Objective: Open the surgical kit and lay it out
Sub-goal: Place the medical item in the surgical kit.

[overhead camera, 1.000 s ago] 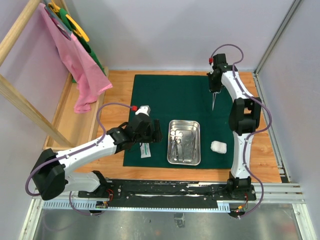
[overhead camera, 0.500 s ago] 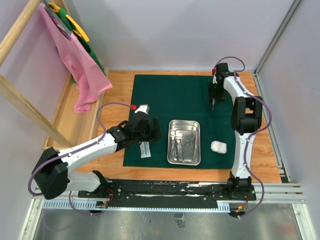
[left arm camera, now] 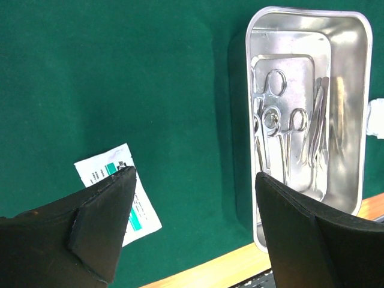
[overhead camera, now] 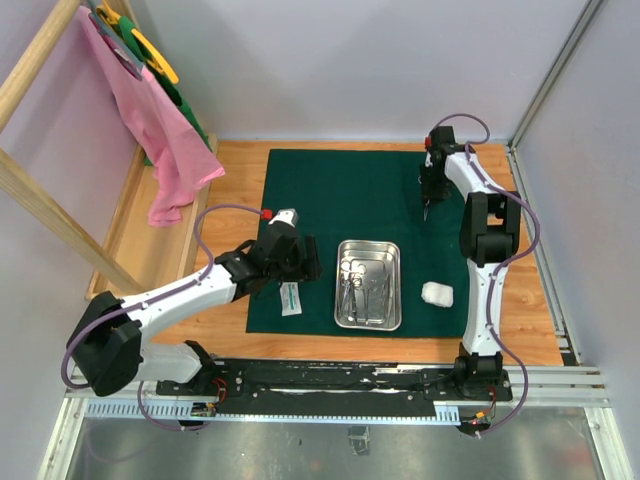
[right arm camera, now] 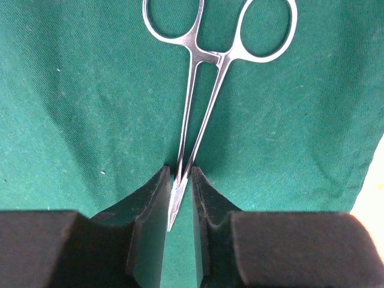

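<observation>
The dark green cloth [overhead camera: 340, 190] lies spread flat on the wooden table. The steel tray [overhead camera: 368, 244] stands on its near middle with several clamps and tweezers [overhead camera: 362, 285] inside. The small white packet [overhead camera: 290, 298] lies left of the tray and the white gauze wad [overhead camera: 436, 293] right of it. My left gripper [overhead camera: 305, 265] is open and empty, low over the cloth between the packet [left arm camera: 144, 213] and the tray [left arm camera: 360, 120]. My right gripper [overhead camera: 428, 200] is at the cloth's far right, its jaws slightly open around the tips of a steel clamp [right arm camera: 204, 90] that lies along the cloth.
A wooden rack at the left holds a hanging pink cloth [overhead camera: 165, 130] with green and yellow items behind it. Bare wood borders the green cloth on both sides. A metal frame post [overhead camera: 545, 100] runs along the right.
My right gripper has moved down and slightly toward the front to the clamp, which already lay on the cloth. My left arm has barely moved.
</observation>
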